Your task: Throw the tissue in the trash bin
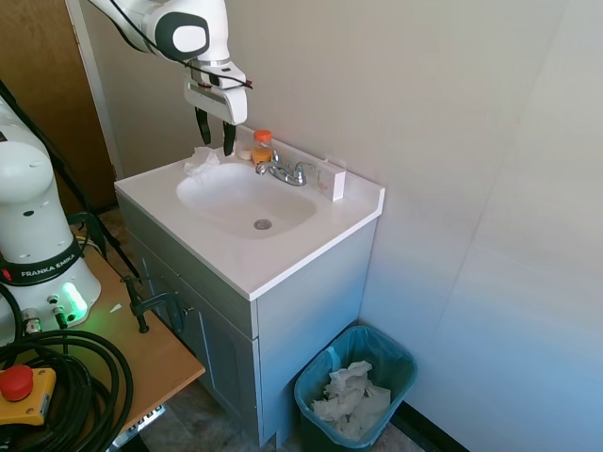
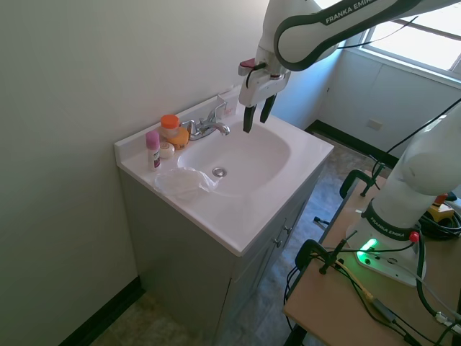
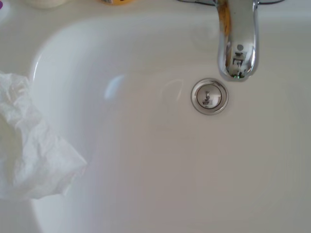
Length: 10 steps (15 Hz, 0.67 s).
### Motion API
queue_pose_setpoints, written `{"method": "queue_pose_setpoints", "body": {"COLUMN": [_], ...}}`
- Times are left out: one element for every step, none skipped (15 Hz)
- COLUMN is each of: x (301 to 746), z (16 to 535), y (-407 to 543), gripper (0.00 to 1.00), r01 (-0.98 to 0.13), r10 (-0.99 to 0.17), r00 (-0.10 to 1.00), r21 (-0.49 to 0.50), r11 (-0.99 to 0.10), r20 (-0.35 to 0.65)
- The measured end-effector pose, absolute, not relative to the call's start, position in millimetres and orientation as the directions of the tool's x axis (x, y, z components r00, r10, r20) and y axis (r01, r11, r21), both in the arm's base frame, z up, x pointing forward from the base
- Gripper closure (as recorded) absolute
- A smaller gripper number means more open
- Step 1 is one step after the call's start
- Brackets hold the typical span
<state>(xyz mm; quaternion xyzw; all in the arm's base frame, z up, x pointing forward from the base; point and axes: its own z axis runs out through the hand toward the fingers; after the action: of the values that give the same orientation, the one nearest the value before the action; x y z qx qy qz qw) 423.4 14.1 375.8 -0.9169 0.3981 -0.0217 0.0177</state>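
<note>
The tissue is a crumpled white wad lying on the counter at the edge of the sink basin. It also shows in the second exterior view as tissue and in the wrist view as tissue. My gripper hangs open above the basin with nothing between its fingers, a good hand's height over the sink, and the tissue lies off to one side of my gripper. The teal trash bin stands on the floor beside the vanity, with white paper wads inside.
A chrome faucet stands at the back of the sink above the drain. An orange-capped bottle, a pink-capped bottle and a small white box line the back of the counter. Walls close in behind and beside the vanity.
</note>
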Motion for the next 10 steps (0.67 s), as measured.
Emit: {"method": "queue_pose_setpoints", "body": {"x": [423.1,422.7,424.0,427.2,431.7,436.9,443.1,450.4,459.3,469.0], "z": [375.2,374.5,374.8,377.2,380.4,384.1,388.4,391.0,390.5,386.9], "y": [14.1,14.4,17.4,27.1,44.0,65.5,88.9,109.5,128.7,148.5], "gripper": [0.00,0.00,0.00,0.00,0.00,0.00,0.00,0.00,0.00,0.00], "r01": [-0.730,-0.724,-0.711,-0.693,-0.676,-0.660,-0.647,-0.637,-0.626,-0.615], "r10": [-0.731,-0.725,-0.711,-0.692,-0.675,-0.658,-0.644,-0.633,-0.622,-0.610], "r00": [0.682,0.688,0.702,0.719,0.734,0.747,0.756,0.763,0.770,0.779], "r21": [-0.047,-0.038,-0.027,-0.021,-0.018,-0.016,-0.016,-0.017,-0.015,-0.015], "r11": [-0.682,-0.688,-0.703,-0.721,-0.737,-0.751,-0.762,-0.771,-0.779,-0.789], "r20": [0.023,0.024,0.037,0.056,0.077,0.097,0.116,0.130,0.141,0.148]}}
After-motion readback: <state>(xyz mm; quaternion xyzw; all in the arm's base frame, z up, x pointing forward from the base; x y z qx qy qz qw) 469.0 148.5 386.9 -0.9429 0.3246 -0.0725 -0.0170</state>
